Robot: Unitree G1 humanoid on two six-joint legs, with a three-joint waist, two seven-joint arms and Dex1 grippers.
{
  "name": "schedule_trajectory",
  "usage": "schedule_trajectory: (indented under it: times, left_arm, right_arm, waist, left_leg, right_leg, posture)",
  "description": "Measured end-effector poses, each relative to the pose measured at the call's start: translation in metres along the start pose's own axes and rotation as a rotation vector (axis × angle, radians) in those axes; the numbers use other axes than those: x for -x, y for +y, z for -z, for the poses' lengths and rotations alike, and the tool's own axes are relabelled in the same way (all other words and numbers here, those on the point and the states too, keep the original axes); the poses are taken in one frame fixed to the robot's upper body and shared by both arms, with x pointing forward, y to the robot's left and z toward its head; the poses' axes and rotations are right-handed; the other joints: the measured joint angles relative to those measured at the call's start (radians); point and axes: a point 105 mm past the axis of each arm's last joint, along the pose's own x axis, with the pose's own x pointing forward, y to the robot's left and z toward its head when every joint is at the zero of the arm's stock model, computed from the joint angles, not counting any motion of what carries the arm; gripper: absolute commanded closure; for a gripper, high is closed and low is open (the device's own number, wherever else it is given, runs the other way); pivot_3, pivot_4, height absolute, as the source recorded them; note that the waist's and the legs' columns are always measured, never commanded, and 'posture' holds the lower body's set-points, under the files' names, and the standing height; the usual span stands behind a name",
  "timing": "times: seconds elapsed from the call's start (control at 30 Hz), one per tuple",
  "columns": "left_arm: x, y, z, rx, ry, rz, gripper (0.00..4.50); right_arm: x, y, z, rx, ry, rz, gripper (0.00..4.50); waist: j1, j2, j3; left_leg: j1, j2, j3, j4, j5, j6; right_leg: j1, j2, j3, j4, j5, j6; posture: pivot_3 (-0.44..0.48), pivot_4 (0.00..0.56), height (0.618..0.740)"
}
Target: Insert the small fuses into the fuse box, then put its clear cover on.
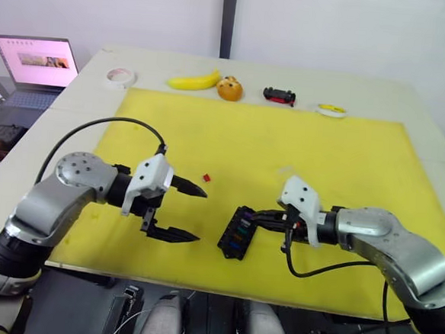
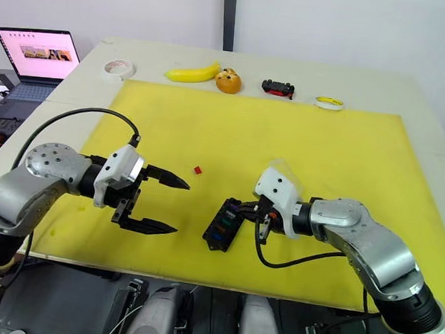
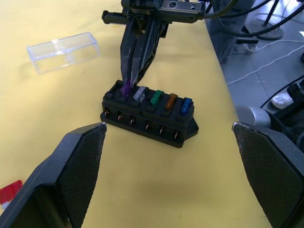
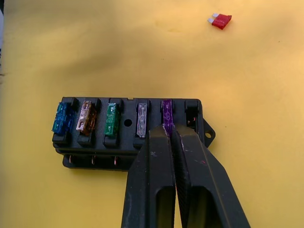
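Note:
The black fuse box (image 1: pixel 237 231) lies on the yellow mat (image 1: pixel 300 142) near its front edge. Blue, amber, green, grey and purple fuses stand in one row of it, and the end slot (image 4: pixel 192 114) is empty. My right gripper (image 4: pixel 170 134) is shut on the purple fuse (image 4: pixel 166 114), which sits in its slot. To the left of the box, my left gripper (image 1: pixel 202 214) is open and holds nothing. A loose red fuse (image 1: pixel 206 178) lies on the mat just beyond it. The clear cover (image 3: pixel 64 51) lies on the mat behind the right gripper.
Along the table's far edge lie a tape roll (image 1: pixel 120 76), a banana (image 1: pixel 194 80), an orange toy (image 1: pixel 229 89), a black-and-red toy car (image 1: pixel 279 95) and a yellow ring (image 1: pixel 332 110). A laptop (image 1: pixel 35 62) stands off the table to the left.

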Motion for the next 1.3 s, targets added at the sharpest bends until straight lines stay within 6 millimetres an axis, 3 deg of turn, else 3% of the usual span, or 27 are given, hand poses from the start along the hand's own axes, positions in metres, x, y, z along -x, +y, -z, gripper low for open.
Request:
schedule_trajectory:
  times: [0.6, 0.7, 0.8, 1.03, 1.3]
  left_arm:
    - [-0.001, 0.002, 0.001, -0.002, 0.003, -0.011, 0.00]
    - [-0.001, 0.002, 0.001, -0.002, 0.003, -0.012, 0.00]
    - [-0.001, 0.002, 0.001, -0.002, 0.003, -0.012, 0.00]
    - [-0.001, 0.002, 0.001, -0.001, 0.003, -0.012, 0.00]
    - [-0.001, 0.001, 0.001, -0.001, 0.003, -0.012, 0.00]
  right_arm:
    - [-0.005, 0.001, -0.003, 0.014, 0.000, 0.003, 4.48]
    - [-0.005, 0.001, -0.003, 0.016, 0.000, 0.004, 3.49]
    - [-0.005, 0.001, -0.003, 0.015, 0.002, 0.007, 2.11]
    - [0.000, -0.002, -0.004, 0.001, 0.006, 0.011, 2.11]
    - [0.006, -0.006, -0.018, 0.016, -0.047, 0.011, 2.11]
  waist:
    - [-0.001, 0.000, 0.000]
    - [-0.002, 0.000, 0.000]
    - [-0.001, 0.000, 0.000]
    - [-0.001, 0.000, 0.000]
    - [-0.001, 0.000, 0.000]
  left_leg:
    - [0.000, 0.000, 0.000, 0.000, 0.000, 0.000]
    - [0.000, 0.000, 0.000, 0.000, 0.000, 0.000]
    - [0.000, 0.000, 0.000, 0.000, 0.000, 0.000]
    - [0.000, 0.000, 0.000, 0.000, 0.000, 0.000]
    - [0.000, 0.000, 0.000, 0.000, 0.000, 0.000]
  right_leg:
    - [0.000, 0.000, 0.000, 0.000, 0.000, 0.000]
    - [0.000, 0.000, 0.000, 0.000, 0.000, 0.000]
    - [0.000, 0.000, 0.000, 0.000, 0.000, 0.000]
    - [0.000, 0.000, 0.000, 0.000, 0.000, 0.000]
    - [0.000, 0.000, 0.000, 0.000, 0.000, 0.000]
  posture:
    - [0.000, 0.150, 0.737]
    - [0.000, 0.150, 0.737]
    - [0.000, 0.150, 0.737]
    - [0.000, 0.150, 0.737]
    - [0.000, 0.150, 0.737]
